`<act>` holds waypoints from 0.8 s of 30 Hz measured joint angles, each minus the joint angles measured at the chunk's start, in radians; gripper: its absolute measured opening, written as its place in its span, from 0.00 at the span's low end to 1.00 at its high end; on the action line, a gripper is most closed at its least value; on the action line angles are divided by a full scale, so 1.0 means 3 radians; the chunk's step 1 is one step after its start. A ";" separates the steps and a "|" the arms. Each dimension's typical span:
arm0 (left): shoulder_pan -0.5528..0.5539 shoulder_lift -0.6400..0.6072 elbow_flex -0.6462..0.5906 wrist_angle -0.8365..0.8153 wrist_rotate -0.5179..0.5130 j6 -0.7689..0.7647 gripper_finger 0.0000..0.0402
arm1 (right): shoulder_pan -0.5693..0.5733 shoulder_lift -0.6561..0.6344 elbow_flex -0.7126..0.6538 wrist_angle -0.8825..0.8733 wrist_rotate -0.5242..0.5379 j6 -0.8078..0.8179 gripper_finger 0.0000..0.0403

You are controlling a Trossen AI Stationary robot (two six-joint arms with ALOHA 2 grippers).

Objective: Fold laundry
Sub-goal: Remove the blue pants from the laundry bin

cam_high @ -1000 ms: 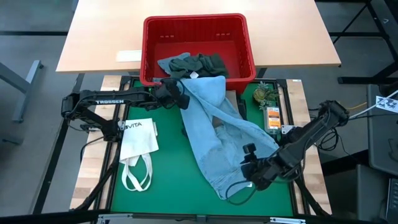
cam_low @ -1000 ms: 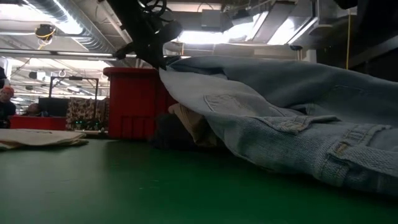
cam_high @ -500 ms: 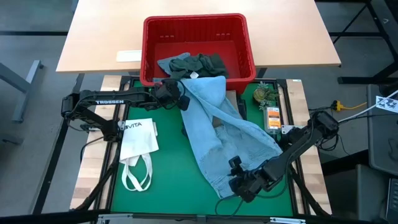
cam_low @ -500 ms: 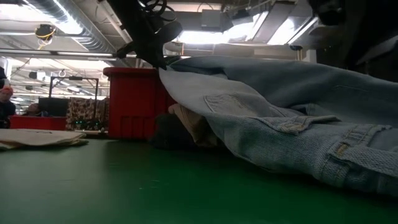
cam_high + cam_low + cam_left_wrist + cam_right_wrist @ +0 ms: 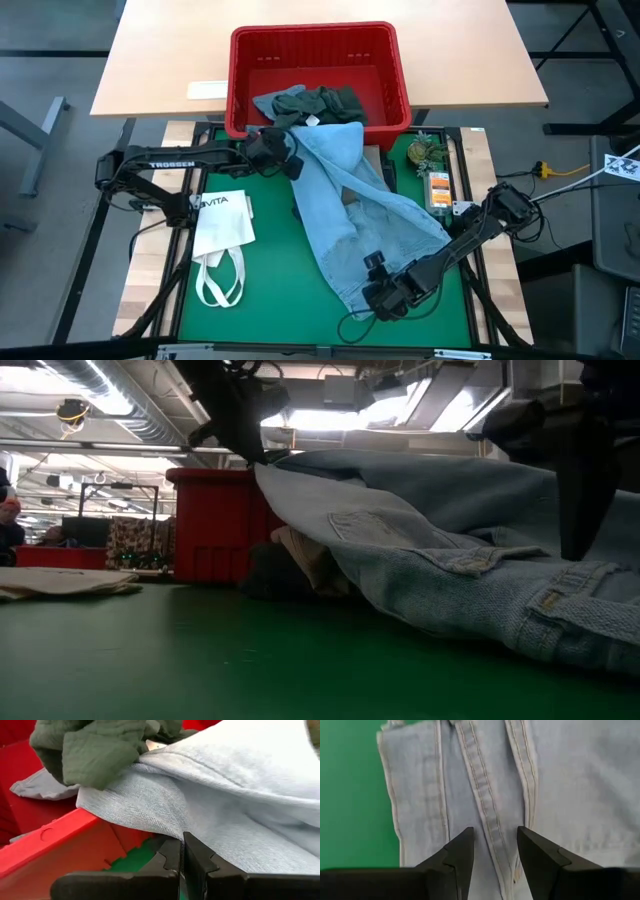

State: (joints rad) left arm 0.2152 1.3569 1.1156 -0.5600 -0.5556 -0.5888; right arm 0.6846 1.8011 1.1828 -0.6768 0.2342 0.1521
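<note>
Now: light blue jeans spread diagonally across green mat, one end draped over front rim of red basket, other end near mat's front edge. Left gripper at basket's front rim, fingers pressed together, clamped on jeans edge there; fabric lifted off mat, seen raised in low view. Right gripper low over jeans' near end, fingers apart, seam running between them, holding nothing. Cannot tell if tips touch cloth. Dark green-grey piece inside basket, partly lying on jeans' upper end; same piece close up in left wrist view. Beige piece tucked under raised jeans, resting on mat, seen in low and high views. White tote flat on mat's left side, loop handles toward front, well apart from jeans. Small plant and orange-labelled box along mat's right edge, just beside jeans. Basket standing on wooden table behind mat.
</note>
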 joint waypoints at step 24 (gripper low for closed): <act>-0.0608 -0.0699 -0.0001 -0.0559 0.0468 0.0125 0.00 | 0.0060 0.0395 0.0019 -0.0630 -0.1280 0.0144 0.37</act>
State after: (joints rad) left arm 0.0328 1.1472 1.1152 -0.7277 -0.4152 -0.5515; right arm 0.7027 1.9195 1.1885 -0.8658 -0.1499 0.1952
